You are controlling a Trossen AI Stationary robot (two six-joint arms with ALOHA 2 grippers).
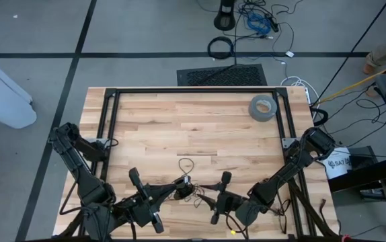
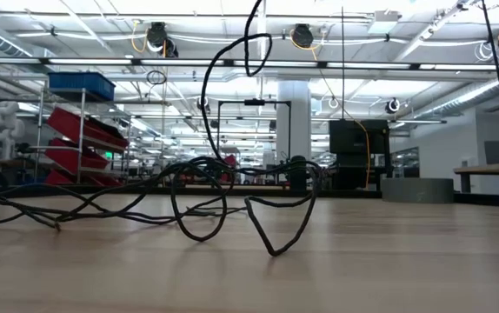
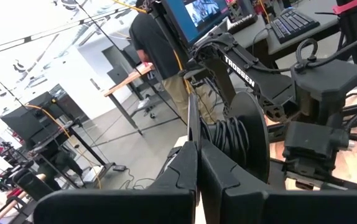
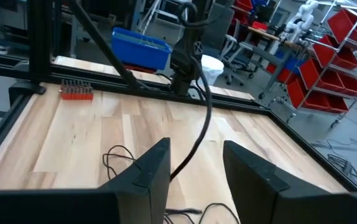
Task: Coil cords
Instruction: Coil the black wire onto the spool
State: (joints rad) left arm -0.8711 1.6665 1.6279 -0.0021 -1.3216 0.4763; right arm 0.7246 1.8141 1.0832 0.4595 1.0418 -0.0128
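Near edge of the table [image 1: 146,114], high view. My left pincer [image 1: 183,183] sits at about 6 o'clock, fingers pressed together, pinching the rim of a spool of thin black cord [image 1: 186,165]; in the left wrist view the spool's disc, seen edge-on, stands straight out from between the closed fingers [image 3: 181,168].

My right pincer [image 1: 221,191] is just beside it, toward 5 o'clock, fingers apart, gripping nothing. In the right wrist view a dark strand crosses the gap between the fingers [image 4: 153,165]; whether it touches them I cannot tell.

The cord is bunched between the two pincers, with one small loop lying on the wood just past them, toward the table's centre. The low view shows loose loops on the wood and one strand rising off it.

Farther out, at about 1 o'clock, a grey tape roll [image 1: 262,107] lies flat, well apart from the cord.

Beyond the table, in the left wrist view, a person [image 3: 153,43] stands at a desk.
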